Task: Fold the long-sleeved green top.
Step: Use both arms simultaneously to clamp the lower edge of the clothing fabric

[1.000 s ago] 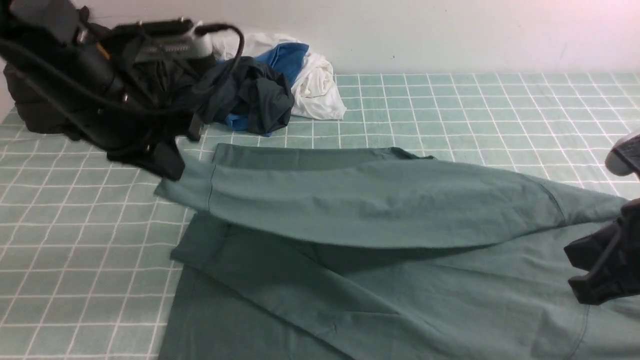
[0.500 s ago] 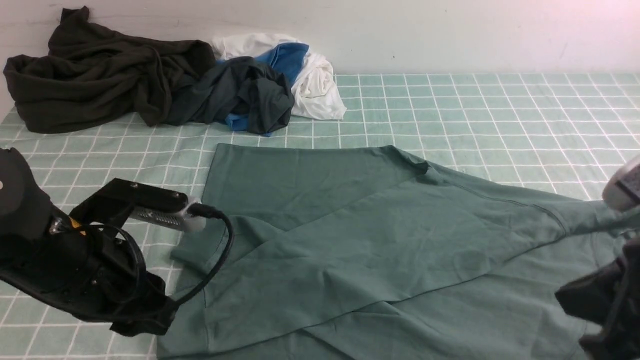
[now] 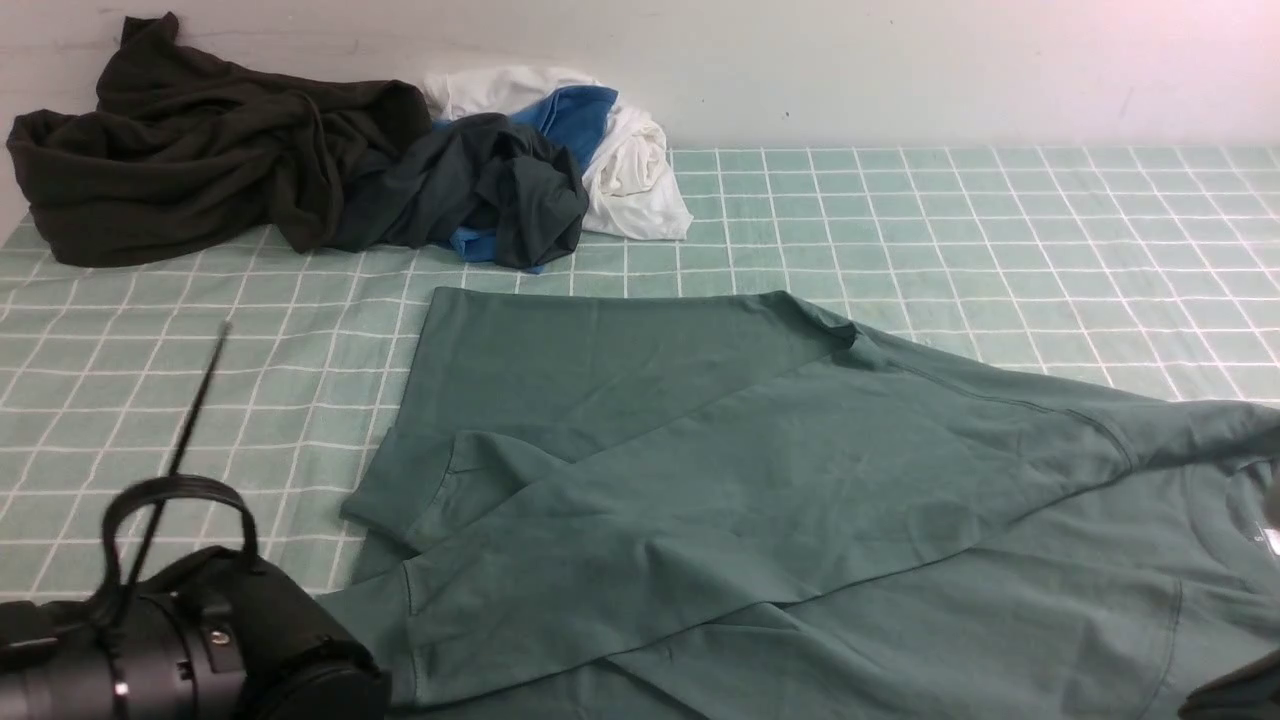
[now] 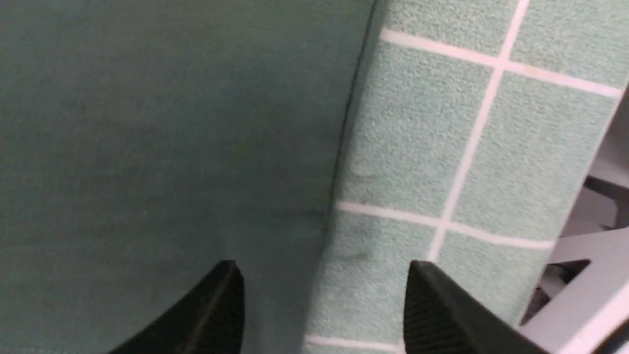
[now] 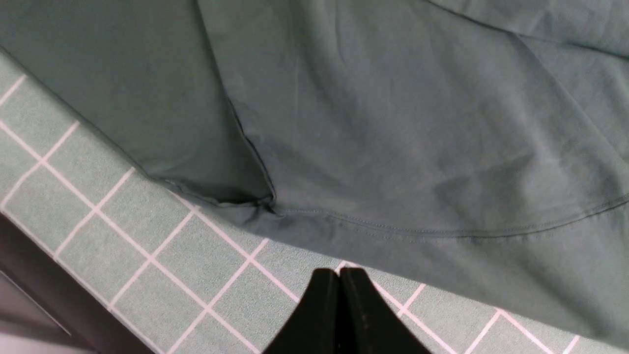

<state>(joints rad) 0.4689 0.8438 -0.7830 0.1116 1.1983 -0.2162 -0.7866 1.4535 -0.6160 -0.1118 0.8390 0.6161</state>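
Note:
The green long-sleeved top (image 3: 760,480) lies flat across the checked cloth, one long sleeve folded diagonally over its body with the cuff (image 3: 395,500) at the left. My left gripper (image 4: 322,295) is open and empty, low at the top's left edge (image 4: 339,162); only the left arm's wrist (image 3: 200,650) shows in the front view. My right gripper (image 5: 340,282) is shut and empty over the cloth, just off the top's hem (image 5: 442,231). Its fingers are out of the front view.
A dark olive-black garment (image 3: 190,150), a dark slate-grey garment with blue (image 3: 490,195) and a white one (image 3: 630,160) are heaped at the back left by the wall. The table's near edge (image 5: 44,275) shows in the right wrist view.
My left arm has dropped from high at the back left down to the front left corner and let go of the sleeve, which now lies flat. My right arm has withdrawn to the bottom right.

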